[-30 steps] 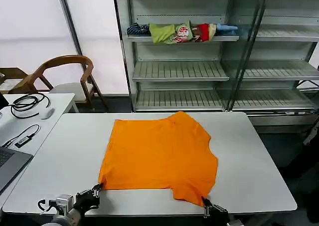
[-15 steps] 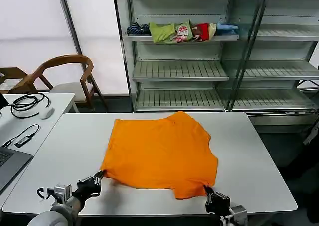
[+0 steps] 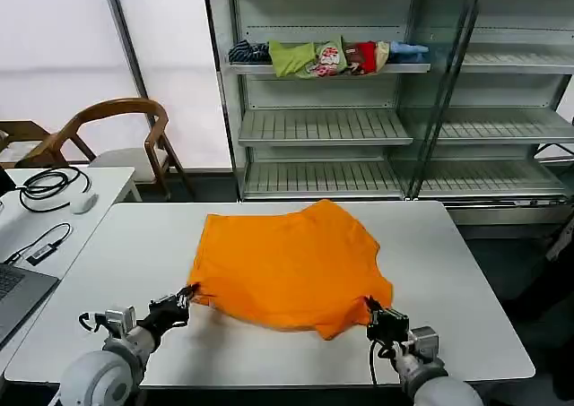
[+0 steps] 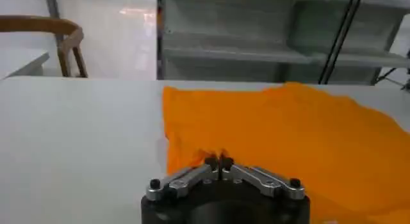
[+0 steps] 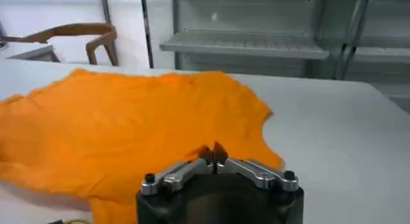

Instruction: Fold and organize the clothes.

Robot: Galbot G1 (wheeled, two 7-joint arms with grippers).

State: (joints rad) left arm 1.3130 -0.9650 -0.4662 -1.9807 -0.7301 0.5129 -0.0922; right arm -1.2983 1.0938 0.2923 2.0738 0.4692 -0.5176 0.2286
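Both tools are pinched shut on the near side of the orange T-shirt (image 3: 289, 264), my left tool (image 3: 188, 294) at its near left corner and my right tool (image 3: 370, 309) at its near right corner, well in from the near edge of the bench (image 3: 466, 280). Within the last second I have carried both corners up and away from that edge, so the near side, which lay flat near the edge, now rides off the surface and bulges toward the shirt's middle. Most of the shirt lies spread across the middle of the bench, collar end toward the right. I judge this the opening of the first fold, near side over toward the far side. A bundle of other garments (image 3: 327, 57) sits on the shelf unit (image 3: 323, 128) behind.
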